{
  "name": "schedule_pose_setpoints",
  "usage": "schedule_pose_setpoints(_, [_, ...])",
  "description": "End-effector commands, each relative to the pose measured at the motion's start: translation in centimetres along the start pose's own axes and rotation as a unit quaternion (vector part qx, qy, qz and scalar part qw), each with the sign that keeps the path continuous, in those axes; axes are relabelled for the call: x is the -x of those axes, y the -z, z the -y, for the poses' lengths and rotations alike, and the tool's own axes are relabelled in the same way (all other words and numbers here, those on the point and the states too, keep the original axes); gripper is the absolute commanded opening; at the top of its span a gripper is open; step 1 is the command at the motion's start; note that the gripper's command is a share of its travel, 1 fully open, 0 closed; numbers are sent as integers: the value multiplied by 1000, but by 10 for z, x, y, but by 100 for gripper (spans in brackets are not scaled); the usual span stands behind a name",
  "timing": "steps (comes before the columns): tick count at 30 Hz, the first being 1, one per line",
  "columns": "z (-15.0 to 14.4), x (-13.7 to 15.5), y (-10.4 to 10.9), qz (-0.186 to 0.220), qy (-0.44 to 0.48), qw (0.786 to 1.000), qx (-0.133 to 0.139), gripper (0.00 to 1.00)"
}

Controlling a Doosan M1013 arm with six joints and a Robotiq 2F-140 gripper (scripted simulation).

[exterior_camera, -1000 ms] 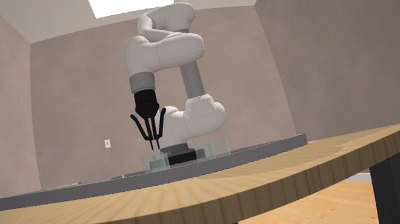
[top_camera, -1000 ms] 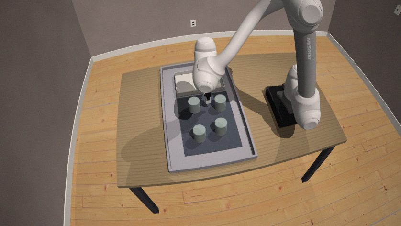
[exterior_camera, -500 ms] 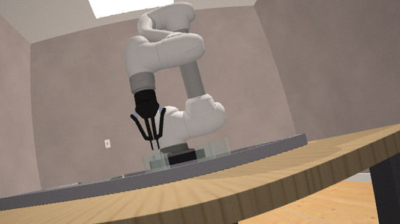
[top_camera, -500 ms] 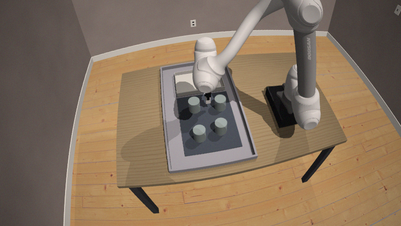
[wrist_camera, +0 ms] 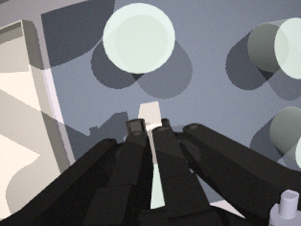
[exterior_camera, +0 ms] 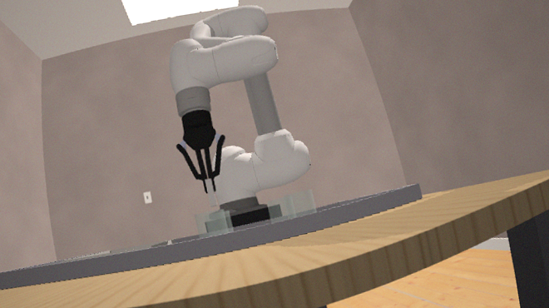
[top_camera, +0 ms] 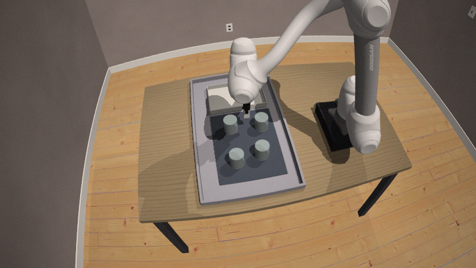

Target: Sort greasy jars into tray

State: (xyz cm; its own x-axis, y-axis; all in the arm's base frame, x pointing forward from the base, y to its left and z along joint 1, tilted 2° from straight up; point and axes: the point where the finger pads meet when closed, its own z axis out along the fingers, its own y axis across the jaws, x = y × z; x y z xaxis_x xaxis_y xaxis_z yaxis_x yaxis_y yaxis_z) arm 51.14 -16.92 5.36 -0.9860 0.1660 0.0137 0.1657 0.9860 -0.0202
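Observation:
Four pale glass jars stand mouth down on the dark drying mat point(top_camera: 247, 149): far left point(top_camera: 230, 124), far right point(top_camera: 261, 121), near left point(top_camera: 236, 157) and near right point(top_camera: 262, 149). The shallow beige tray point(top_camera: 232, 99) lies just beyond the mat and looks empty. My gripper point(top_camera: 246, 111) is shut and holds nothing. It hangs above the mat's far edge, between the two far jars and apart from both. In the wrist view the shut fingertips point(wrist_camera: 150, 124) point at bare mat, with one jar point(wrist_camera: 139, 38) just ahead and the tray point(wrist_camera: 19, 122) to the left. The side view shows the fingertips point(exterior_camera: 210, 189) a little above the jar tops point(exterior_camera: 216, 220).
Mat and tray rest on a rimmed grey steel top point(top_camera: 206, 159) set on the wooden table. The arm's black base point(top_camera: 333, 128) stands to the right of it. The arm's wrist joint point(top_camera: 245, 76) hangs over the tray and hides part of it.

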Motion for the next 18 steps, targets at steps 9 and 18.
schedule_pose_setpoints(9, [-24, 4, 43, 0, 2, 1000, -2, 0])
schedule_pose_setpoints(18, [-98, 11, 43, 0, 2, 1000, -2, 0])
